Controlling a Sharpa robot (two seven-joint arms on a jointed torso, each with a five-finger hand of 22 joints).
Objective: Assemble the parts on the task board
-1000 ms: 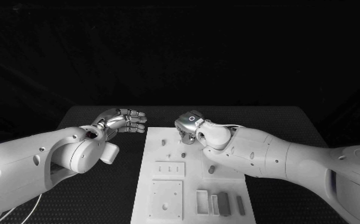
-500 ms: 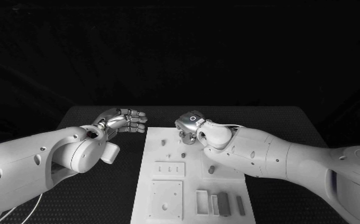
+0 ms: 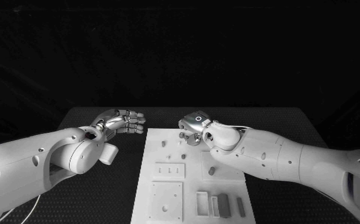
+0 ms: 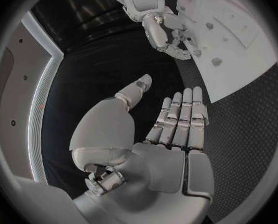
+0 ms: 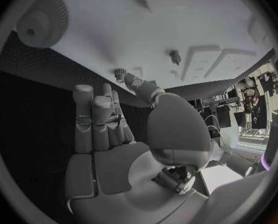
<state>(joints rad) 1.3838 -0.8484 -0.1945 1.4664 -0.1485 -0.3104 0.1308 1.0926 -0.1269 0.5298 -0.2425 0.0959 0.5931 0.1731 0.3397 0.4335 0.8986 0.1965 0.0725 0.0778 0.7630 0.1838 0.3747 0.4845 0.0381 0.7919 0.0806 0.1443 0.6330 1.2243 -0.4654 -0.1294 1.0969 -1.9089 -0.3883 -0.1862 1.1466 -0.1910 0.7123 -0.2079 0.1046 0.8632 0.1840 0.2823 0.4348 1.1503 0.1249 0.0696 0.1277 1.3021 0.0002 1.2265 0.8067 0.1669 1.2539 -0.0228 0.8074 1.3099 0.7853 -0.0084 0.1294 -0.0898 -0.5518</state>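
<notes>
The right hand [image 3: 195, 126] hangs over the far end of the task board [image 3: 169, 193], fingers loosely curled and grasping nothing, close above a small peg [image 3: 183, 135] that stands in the board there. The left hand [image 3: 120, 121] waits off the board's far-left corner, released, fingers straight and together. To take the peg cleanly, the right hand would best come straight down, pinch it low at the sides and lift it upright, clear of the neighbouring pegs [image 3: 183, 156].
</notes>
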